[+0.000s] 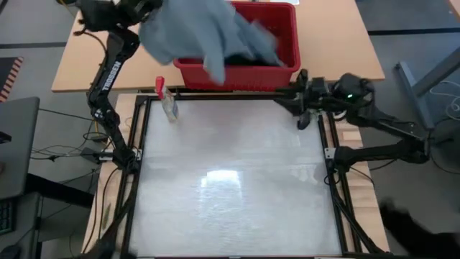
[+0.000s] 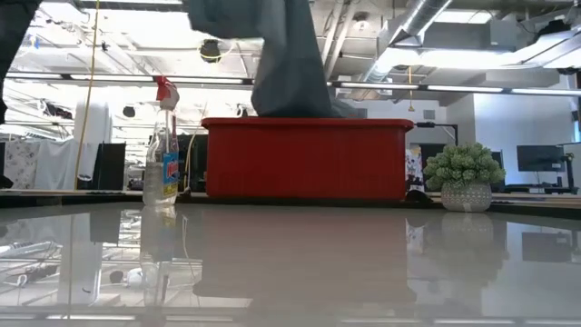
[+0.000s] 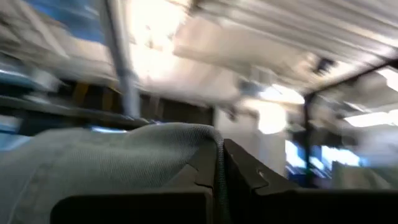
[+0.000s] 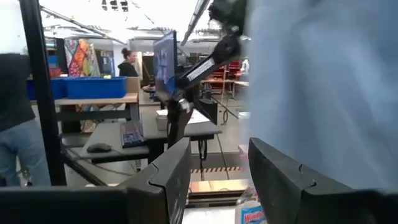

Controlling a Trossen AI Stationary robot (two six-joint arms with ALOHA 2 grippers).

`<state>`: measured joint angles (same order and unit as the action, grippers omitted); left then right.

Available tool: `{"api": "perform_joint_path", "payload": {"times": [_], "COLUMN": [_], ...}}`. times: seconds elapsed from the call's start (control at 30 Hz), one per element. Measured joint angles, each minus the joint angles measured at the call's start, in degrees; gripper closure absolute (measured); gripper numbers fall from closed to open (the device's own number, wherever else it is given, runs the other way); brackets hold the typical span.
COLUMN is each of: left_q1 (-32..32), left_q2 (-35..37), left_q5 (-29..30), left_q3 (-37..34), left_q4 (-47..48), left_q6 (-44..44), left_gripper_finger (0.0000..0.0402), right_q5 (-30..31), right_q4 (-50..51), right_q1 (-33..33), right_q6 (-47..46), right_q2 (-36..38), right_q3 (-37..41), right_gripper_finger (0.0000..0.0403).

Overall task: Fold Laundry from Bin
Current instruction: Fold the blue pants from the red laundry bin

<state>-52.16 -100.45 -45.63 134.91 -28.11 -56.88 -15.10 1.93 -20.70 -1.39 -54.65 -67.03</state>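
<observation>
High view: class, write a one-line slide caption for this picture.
Left gripper lifts a grey-blue garment above the red bin; right gripper waits open by the table's far edge.

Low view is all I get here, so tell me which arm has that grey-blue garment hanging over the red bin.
Observer: The left gripper has it, shut on the light blue garment, lifted above the bin.
Operator: Report the right arm.
Observer: The right gripper sits at the table's far right corner beside the bin, open, holding nothing.
Operator: Check what's left in the bin.
Observer: Dark laundry shows inside under the raised cloth.
Operator: Place the spray bottle.
Observer: The spray bottle stands on the table, just in front of the bin's left corner.
</observation>
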Motion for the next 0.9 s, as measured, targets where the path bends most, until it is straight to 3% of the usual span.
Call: {"api": "perform_joint_path", "payload": {"times": [0.13,0.33,0.43,0.53,0.6,0.67,0.77,0.83,0.9], "left_q1": [5.35,19.23,27.38,32.95,34.94,36.48,39.21,42.01,44.61], "left_q2": [3.37,5.48,5.38,5.32,5.36,5.36,5.17,4.0,2.0], "left_q5": [-11.06,-30.87,-33.28,-31.78,-27.0,-17.54,8.6,28.78,44.47], "left_q3": [-0.04,0.0,-0.02,-0.02,0.0,0.0,-0.05,-0.09,-0.09], "left_q4": [1.16,10.53,22.51,38.63,52.24,68.12,89.7,100.18,108.33], "left_q6": [-0.24,2.28,9.87,24.27,36.71,49.9,63.71,65.88,65.91], "left_gripper_finger": [0.0401,0.0401,0.0401,0.0401,0.0401,0.0401,0.0401,0.0401,0.0401], "right_q5": [0.07,0.07,0.09,0.13,0.12,0.12,0.12,0.12,0.12], "right_q4": [7.45,14.8,18.41,21.49,22.95,24.18,25.22,25.97,27.42], "right_q1": [0.25,1.81,2.47,2.94,3.21,3.53,3.88,3.88,3.88], "right_q6": [-0.04,-0.08,-0.08,-0.1,-0.14,-0.22,-0.58,-1.49,-1.61], "right_q2": [-0.04,-0.04,-0.09,-0.09,-0.09,-0.09,-0.09,-0.09,-0.36], "right_q3": [-6.46,-10.33,-10.53,-10.53,-10.56,-10.56,-10.56,-10.6,-10.6], "right_gripper_finger": [0.0216,0.0216,0.0216,0.0216,0.0216,0.0216,0.0216,0.0216,0.0216]}}
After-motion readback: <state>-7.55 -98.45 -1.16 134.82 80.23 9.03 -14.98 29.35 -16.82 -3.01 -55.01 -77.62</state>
